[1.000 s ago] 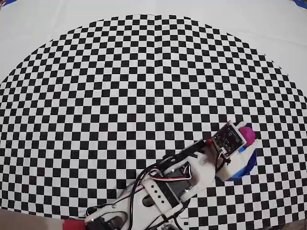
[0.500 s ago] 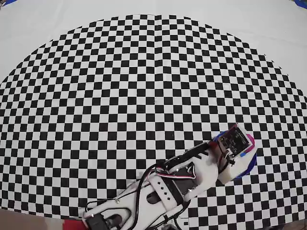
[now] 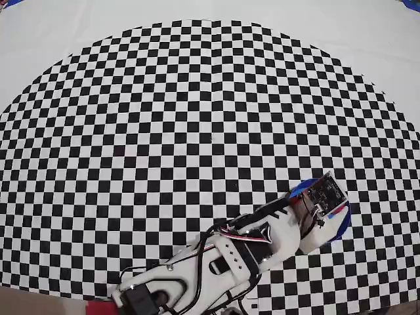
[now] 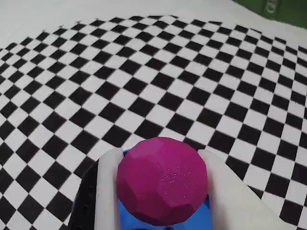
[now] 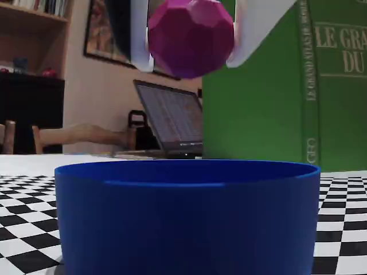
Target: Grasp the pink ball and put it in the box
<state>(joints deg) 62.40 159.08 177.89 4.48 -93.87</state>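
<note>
The pink ball (image 4: 162,181) is a faceted magenta sphere held between my two white fingers (image 4: 106,191). My gripper (image 4: 160,158) is shut on it. In the fixed view the ball (image 5: 191,36) hangs well above the blue box (image 5: 186,215), over its opening, with my gripper (image 5: 189,57) around it. In the wrist view a bit of the blue box (image 4: 199,218) shows below the ball. In the overhead view the arm's wrist (image 3: 315,207) covers the ball and most of the box; only slivers of its blue rim (image 3: 342,224) show at the lower right.
The checkered mat (image 3: 197,131) covers the table. A tall green book (image 5: 287,86) stands behind the box in the fixed view. A laptop (image 5: 166,120) and a chair are farther back, off the mat.
</note>
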